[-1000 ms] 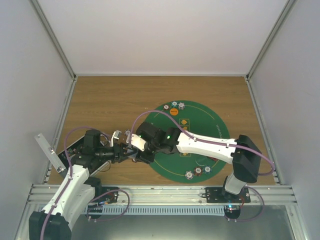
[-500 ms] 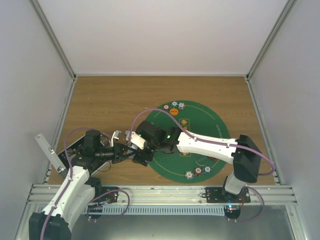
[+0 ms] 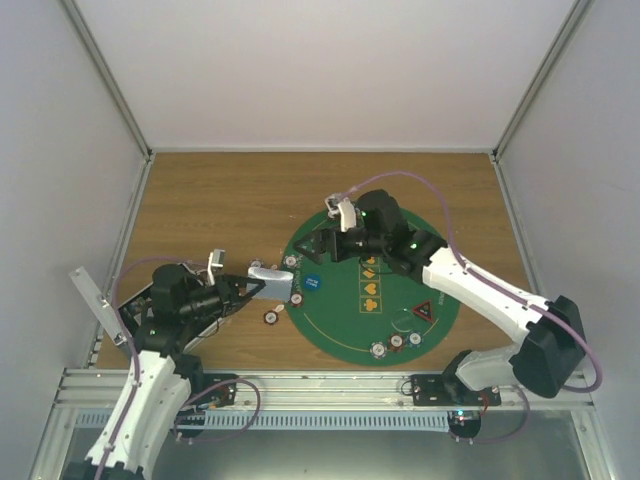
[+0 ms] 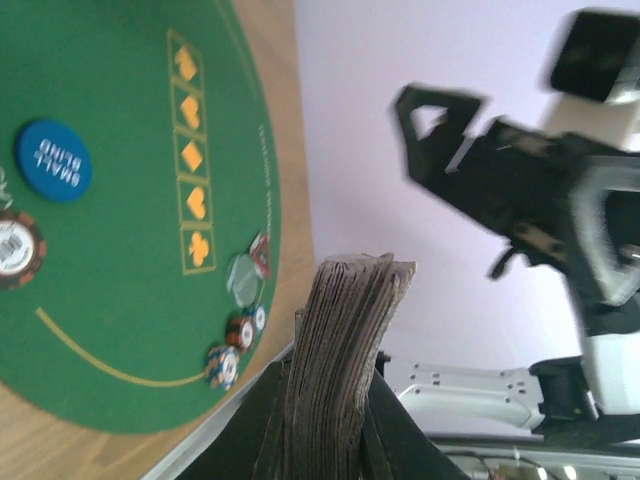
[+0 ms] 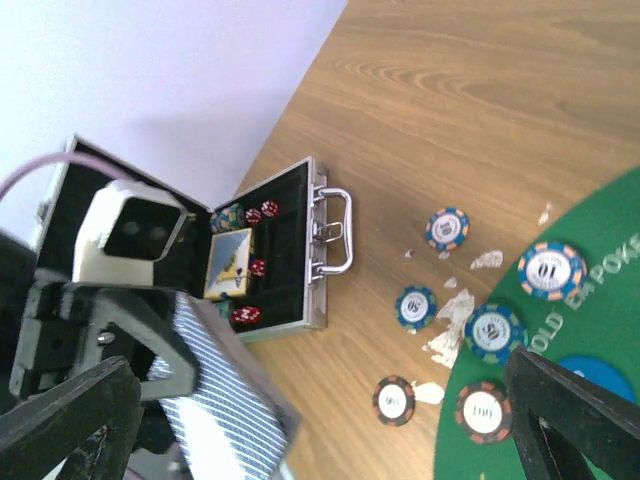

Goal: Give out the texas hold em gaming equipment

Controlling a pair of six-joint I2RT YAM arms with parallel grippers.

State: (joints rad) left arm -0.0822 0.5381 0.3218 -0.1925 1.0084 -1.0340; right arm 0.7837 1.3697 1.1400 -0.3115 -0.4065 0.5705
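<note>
At the far left, the open case (image 5: 290, 215) lies on the worktop (image 3: 220, 200), with red dice and a card pack inside.

Just right of it, the left jaws are clamped on the deck (image 3: 272, 284) and hold it above the wood, short of the mat (image 3: 340, 330). The left wrist view shows the deck edge-on between the fingers (image 4: 385, 440), squeezed across its thickness. That probably keeps the cards from fanning or slipping. The free end points toward the mat, which suits either a handover or setting it down there.

A few chips (image 5: 415, 305) lie loose around the mat's left rim, some on the wood and some on the felt. They look like a stake set out for a left-hand seat. The blue disc (image 3: 312, 283) sits just inside that rim.

Over the mat's far left part, the right jaws are spread wide with nothing between them and face the deck. I judge they are ready to take cards.

Further right, near the mat's near edge, are the triangle marker (image 3: 423, 312) and another row of chips (image 3: 397, 342).
</note>
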